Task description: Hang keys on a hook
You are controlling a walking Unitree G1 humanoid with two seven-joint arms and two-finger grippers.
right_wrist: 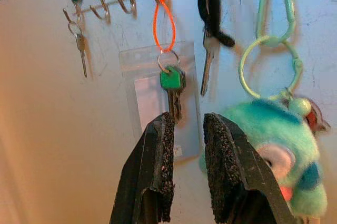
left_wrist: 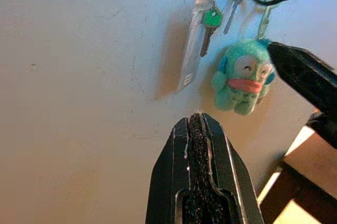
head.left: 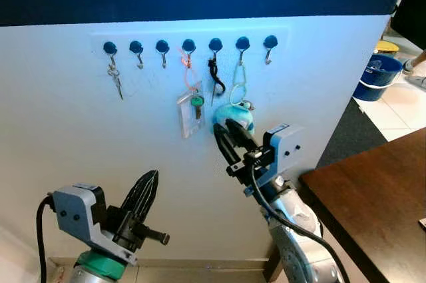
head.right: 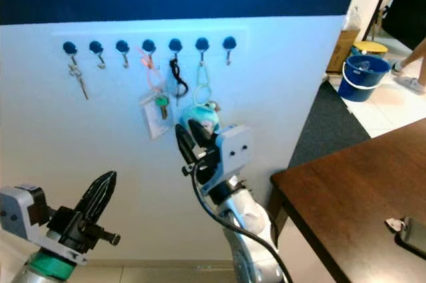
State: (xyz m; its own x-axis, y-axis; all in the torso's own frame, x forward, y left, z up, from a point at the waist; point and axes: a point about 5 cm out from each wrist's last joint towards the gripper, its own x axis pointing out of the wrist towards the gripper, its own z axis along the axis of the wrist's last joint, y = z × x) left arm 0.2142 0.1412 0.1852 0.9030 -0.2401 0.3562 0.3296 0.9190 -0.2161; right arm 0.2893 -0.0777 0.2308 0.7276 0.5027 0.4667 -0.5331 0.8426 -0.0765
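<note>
Left eye view: white wall (head.left: 60, 143), brown table (head.left: 373, 190); right tool (right_wrist: 184, 129) apart, left tool (left_wrist: 196, 124) together.

Fuzzy teal plush toy (right_wrist: 271, 139), glossy clear plastic card sleeve (right_wrist: 138, 76), shiny metal hooks (right_wrist: 100, 9), matt white wall (head.left: 60, 143), rough black gripper pads (right_wrist: 221, 155), polished dark wood table (head.right: 346, 203)

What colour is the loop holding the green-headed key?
Orange loop, seen best in the right wrist view.
</note>
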